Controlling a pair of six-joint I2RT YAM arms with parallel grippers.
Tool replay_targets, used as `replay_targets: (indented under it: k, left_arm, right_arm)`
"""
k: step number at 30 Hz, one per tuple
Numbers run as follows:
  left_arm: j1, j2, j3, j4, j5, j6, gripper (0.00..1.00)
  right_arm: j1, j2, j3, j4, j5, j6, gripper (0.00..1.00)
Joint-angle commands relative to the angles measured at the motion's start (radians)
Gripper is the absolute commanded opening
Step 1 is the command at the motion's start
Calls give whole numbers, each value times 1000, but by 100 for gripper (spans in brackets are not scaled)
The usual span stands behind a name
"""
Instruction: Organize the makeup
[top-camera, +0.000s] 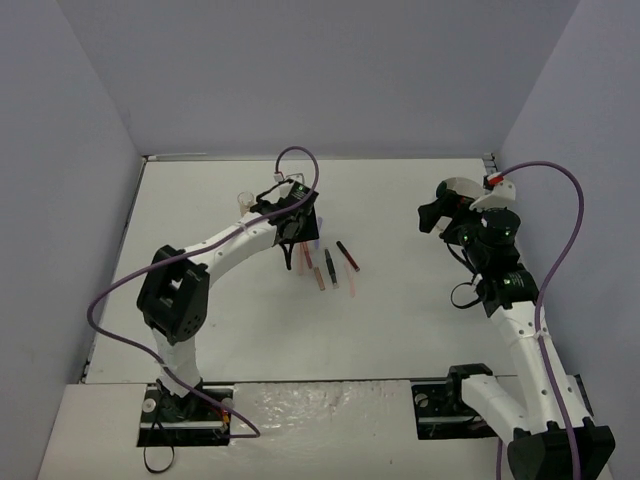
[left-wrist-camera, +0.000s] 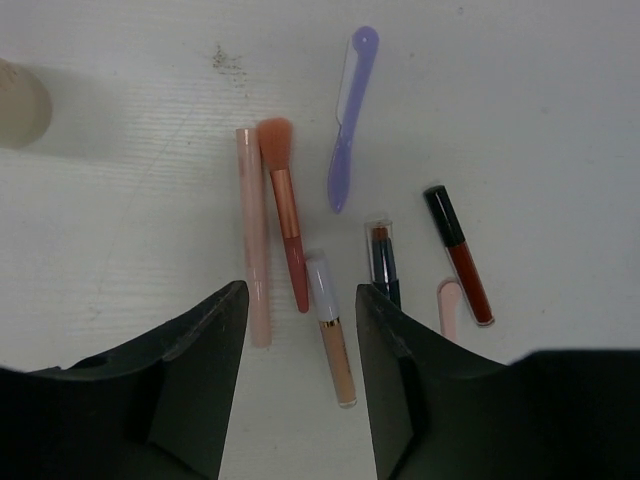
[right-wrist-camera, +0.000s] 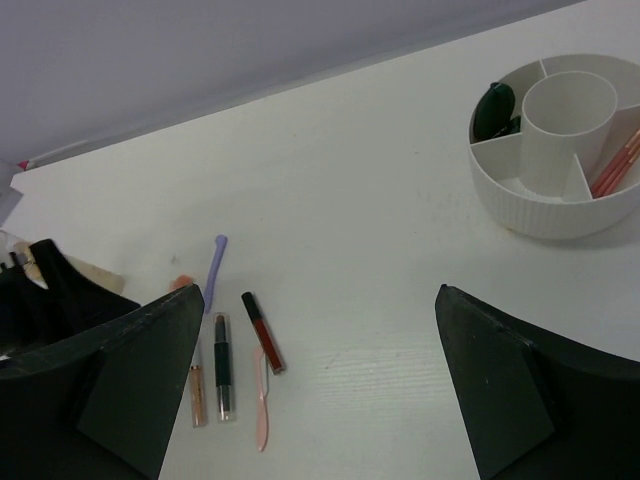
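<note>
White table (top-camera: 400, 320) from above: my left gripper (top-camera: 295, 250) hovers over the loose makeup sticks (top-camera: 335, 262) at centre, and my right gripper (top-camera: 430, 217) hangs far right.

Left wrist camera: jaws parted and empty, flanking a pink stick (left-wrist-camera: 252, 240), a coral brush (left-wrist-camera: 285, 220) and a beige tube (left-wrist-camera: 333, 345).

Right wrist camera: jaws wide and empty. The divided white bowl (right-wrist-camera: 540, 215) at upper right holds dark green discs (right-wrist-camera: 493, 110) and pink pencils (right-wrist-camera: 615, 165).
</note>
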Motion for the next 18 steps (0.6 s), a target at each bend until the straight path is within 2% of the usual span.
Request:
replay_targets:
  k: [1, 5, 18]
  left_arm:
    - [-16, 38, 96, 27, -50, -52, 40]
    - [-23, 98, 127, 17, -59, -57, 34]
    - [-23, 196, 164, -14, -69, -63, 26]
  right_arm:
    - [40, -23, -4, 55, 25, -20, 99]
    - [64, -31, -19, 49, 37, -28, 99]
    - [97, -50, -49, 32, 63, -51, 99]
